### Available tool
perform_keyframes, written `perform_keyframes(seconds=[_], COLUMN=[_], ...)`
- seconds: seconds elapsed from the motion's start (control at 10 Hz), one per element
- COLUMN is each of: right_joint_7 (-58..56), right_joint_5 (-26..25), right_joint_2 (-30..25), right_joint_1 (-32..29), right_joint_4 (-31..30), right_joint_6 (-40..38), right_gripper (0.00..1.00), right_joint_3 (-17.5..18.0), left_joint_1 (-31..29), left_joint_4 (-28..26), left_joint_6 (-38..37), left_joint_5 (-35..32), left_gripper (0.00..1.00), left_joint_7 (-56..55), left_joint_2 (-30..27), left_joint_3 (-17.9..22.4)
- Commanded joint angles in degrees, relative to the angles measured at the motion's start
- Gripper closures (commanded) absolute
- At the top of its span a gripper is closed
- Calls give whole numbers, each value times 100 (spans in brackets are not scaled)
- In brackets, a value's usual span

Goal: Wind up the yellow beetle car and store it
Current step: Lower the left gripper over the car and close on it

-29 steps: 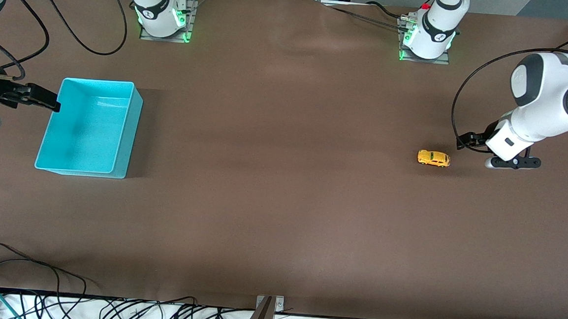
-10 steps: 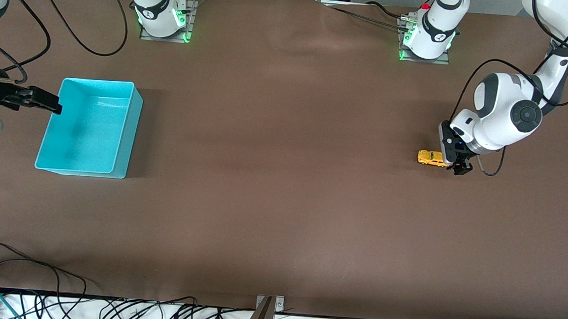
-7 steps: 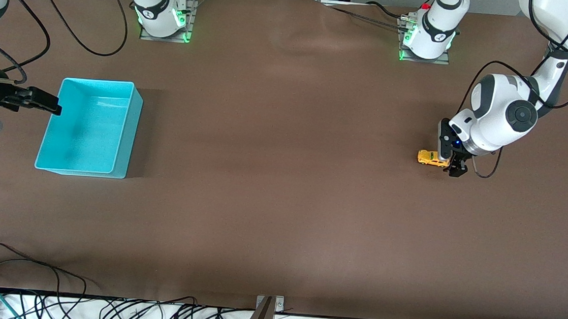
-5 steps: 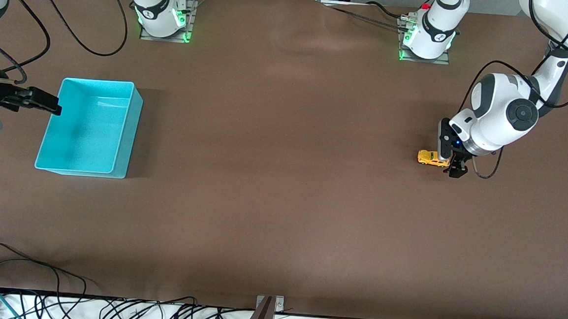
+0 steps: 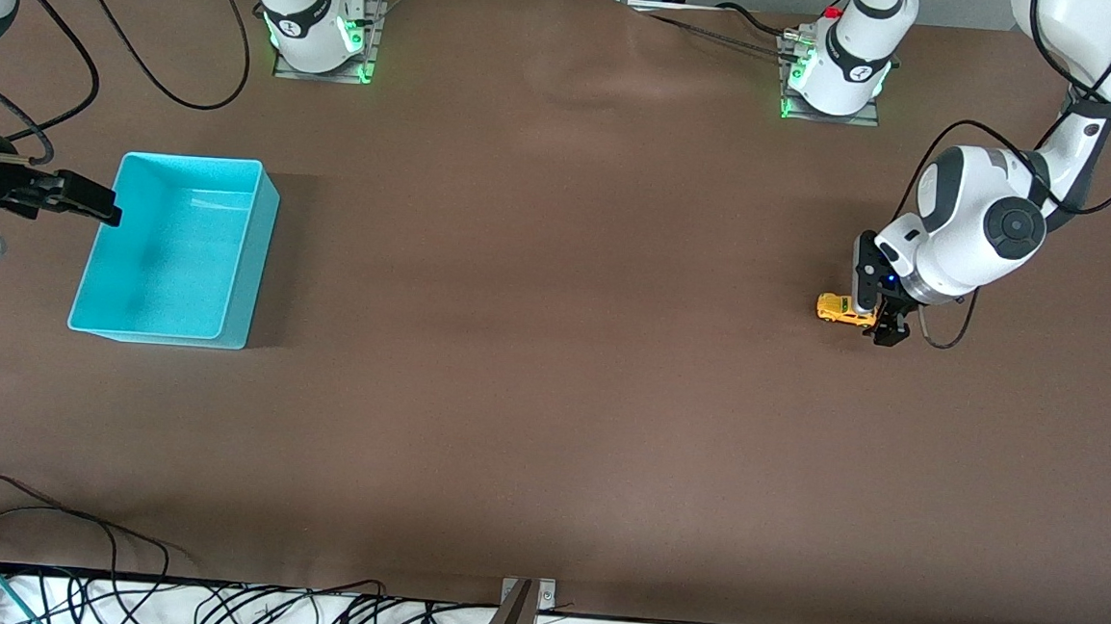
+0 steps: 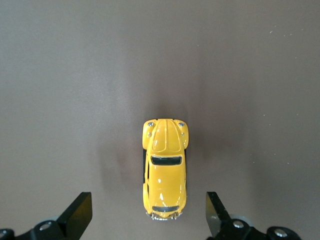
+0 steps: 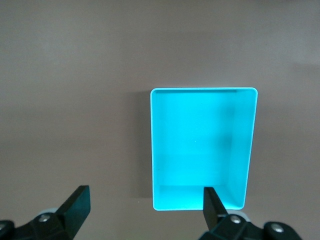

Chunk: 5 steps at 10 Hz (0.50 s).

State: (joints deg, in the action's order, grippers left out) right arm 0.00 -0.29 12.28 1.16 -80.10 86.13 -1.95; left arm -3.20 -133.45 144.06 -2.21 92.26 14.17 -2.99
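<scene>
Since the earliest frame, turned about a quarter turn and lowered: left gripper, now just over the rear end of the yellow beetle car. Over the last half second, almost no further change. Fingers spread wide, one on each side of the car's rear, neither touching it. Nothing gripped.

Car resting upright on its wheels on the brown table, toward the left arm's end, seen from directly above in the left wrist view: rounded yellow body, dark windows.

Well apart, toward the right arm's end: turquoise bin, open-topped, nothing visible inside. Right gripper waiting at the bin's outer edge, unchanged across all frames, fingers held wide apart, holding nothing. In the right wrist view, bin seen from above, ahead of the right-hand fingertip.
</scene>
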Motion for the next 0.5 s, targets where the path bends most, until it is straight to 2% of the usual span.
perform_keyframes(seconds=[0.0, 0.4], right_joint_7=[44, 44], right_joint_5=[81, 73], right_joint_2=[46, 55], right_joint_1=[-2, -2], right_joint_4=[65, 65], right_joint_6=[0, 0], right_gripper=[0, 0], right_joint_3=[11, 11], left_joint_1=[30, 30], left_joint_4=[3, 3], left_joint_6=[332, 596], left_joint_5=[-34, -17], left_gripper=[0, 2], left_joint_7=[38, 12], left_joint_2=[296, 570], left_joint_3=[35, 35])
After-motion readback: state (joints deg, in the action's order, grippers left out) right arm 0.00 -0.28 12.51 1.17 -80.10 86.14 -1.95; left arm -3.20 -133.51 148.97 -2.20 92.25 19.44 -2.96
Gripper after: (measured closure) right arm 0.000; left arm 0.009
